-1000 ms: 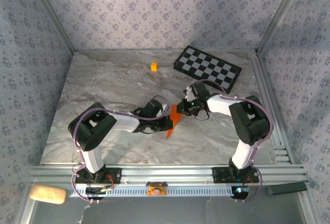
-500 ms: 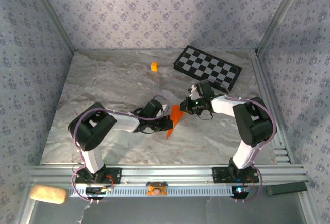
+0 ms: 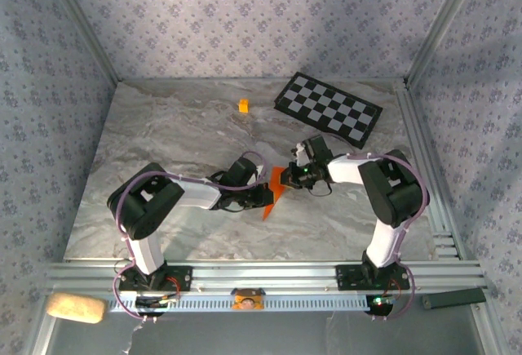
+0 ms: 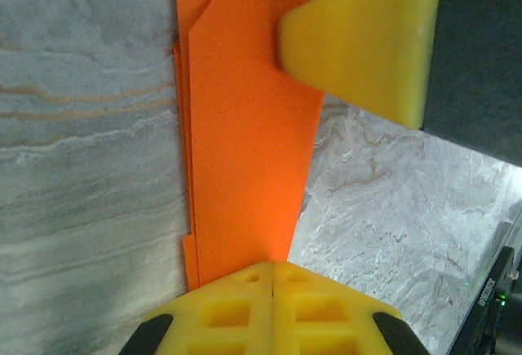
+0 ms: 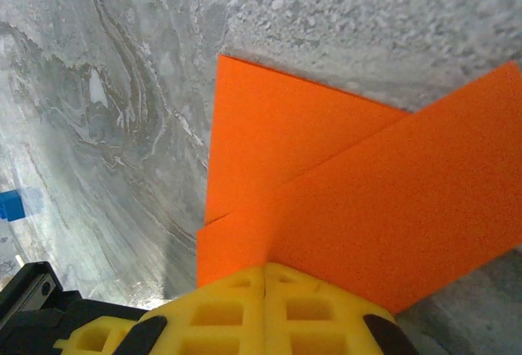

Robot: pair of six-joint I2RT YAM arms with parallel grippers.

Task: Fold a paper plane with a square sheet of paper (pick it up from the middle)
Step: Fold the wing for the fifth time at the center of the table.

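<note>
While gripping the square sheet of paper (image 3: pixel 269 206) with left gripper (image 3: pixel 259 196) and right gripper (image 3: pixel 289 177), both clenched on it, sat near-side of checkered board (image 3: pixel 329 108), close together. Probably mid-crease, layers hard to count. Needed edges aligned, left pinch steady, slow right pull.

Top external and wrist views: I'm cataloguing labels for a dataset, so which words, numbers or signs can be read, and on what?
No text is readable.
The checkered board: black and white squares, no characters.
The orange paper: blank.
The black part at the left wrist view's right edge: faint pale marks, too blurred to read.
</note>
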